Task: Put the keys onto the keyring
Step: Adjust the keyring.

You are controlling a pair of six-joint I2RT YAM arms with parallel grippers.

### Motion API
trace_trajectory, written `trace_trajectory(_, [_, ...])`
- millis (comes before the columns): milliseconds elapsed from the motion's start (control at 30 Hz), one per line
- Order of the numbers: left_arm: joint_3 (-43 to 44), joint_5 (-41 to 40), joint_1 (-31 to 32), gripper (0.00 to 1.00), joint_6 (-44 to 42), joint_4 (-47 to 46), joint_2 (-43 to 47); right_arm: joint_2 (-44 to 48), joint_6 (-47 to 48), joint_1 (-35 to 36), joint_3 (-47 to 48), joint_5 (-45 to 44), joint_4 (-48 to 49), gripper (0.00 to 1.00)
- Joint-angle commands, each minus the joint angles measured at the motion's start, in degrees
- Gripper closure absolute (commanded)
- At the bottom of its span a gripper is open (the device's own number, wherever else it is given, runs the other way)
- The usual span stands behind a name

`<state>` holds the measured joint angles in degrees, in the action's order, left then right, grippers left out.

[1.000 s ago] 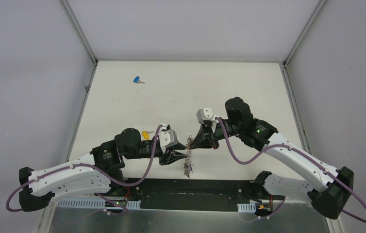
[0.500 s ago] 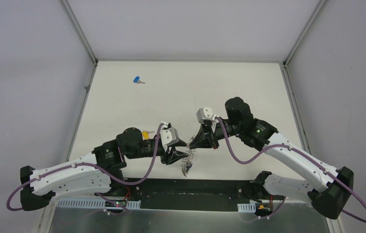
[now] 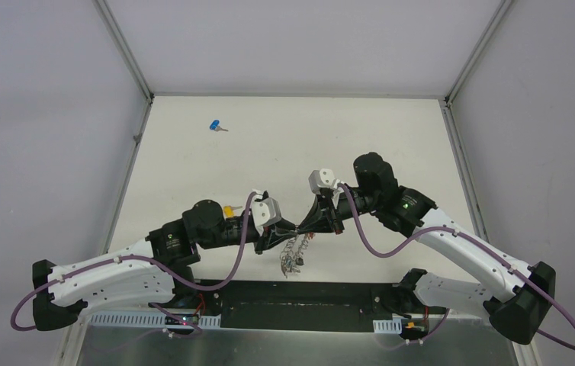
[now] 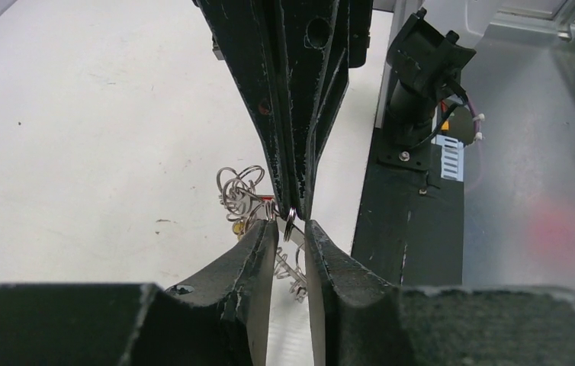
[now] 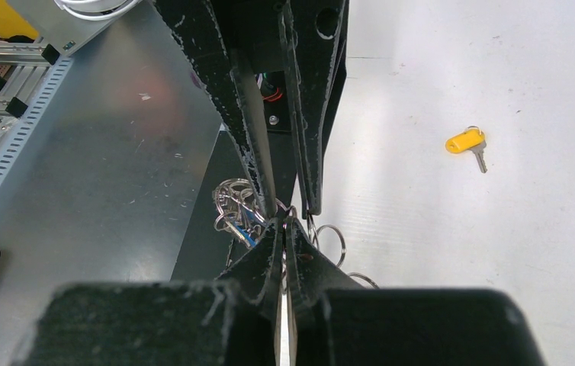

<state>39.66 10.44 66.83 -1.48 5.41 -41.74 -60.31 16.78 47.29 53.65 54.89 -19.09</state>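
The blue key (image 3: 214, 125) lies near the table's (image 3: 391, 130) far left corner. The yellow key (image 3: 229, 211) lies left of centre towards the near edge, partly behind the left arm (image 3: 117, 271). The left gripper (image 4: 290, 229) is narrowly parted with a keyring (image 3: 293, 255) loop between its tips, grip unclear. The keyring hangs mid-table by the near edge. The right gripper (image 5: 284, 226) is pinched tight on it, tip to tip with the left.

keyring (image 3: 293, 249) front centre, one key (image 3: 215, 125) far back-left, another key (image 5: 465, 142) left
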Motion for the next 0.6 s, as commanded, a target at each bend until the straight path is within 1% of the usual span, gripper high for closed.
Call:
trace_trajectory(0, [1.38,-0.54,0.50,0.79,-1.87,0.00,0.01,1.30,-0.43,0.17,0.70,1.65,4.41,1.00])
trace_trajectory(100, [1.60,-0.28,0.50,0.86,-2.42,1.22,-0.49,1.12,-0.56,0.20,0.91,1.94,4.40,1.00])
trace_trajectory(167, [1.73,-0.17,0.56,0.87,-2.57,1.90,-0.96,1.01,-0.67,0.17,1.02,2.13,4.41,1.00])
trace_trajectory(200, [1.87,-0.11,0.50,0.87,-2.67,2.17,-1.31,1.00,-0.69,0.16,1.10,2.21,4.40,1.00])
trace_trajectory(300, [2.29,-0.09,0.50,0.78,-2.83,2.65,-2.36,1.10,-0.78,0.17,1.19,2.36,4.41,1.00])
trace_trajectory(567, [3.58,0.15,0.50,0.76,-3.68,2.53,-3.37,0.91,-0.87,0.17,0.86,2.58,4.24,1.00])
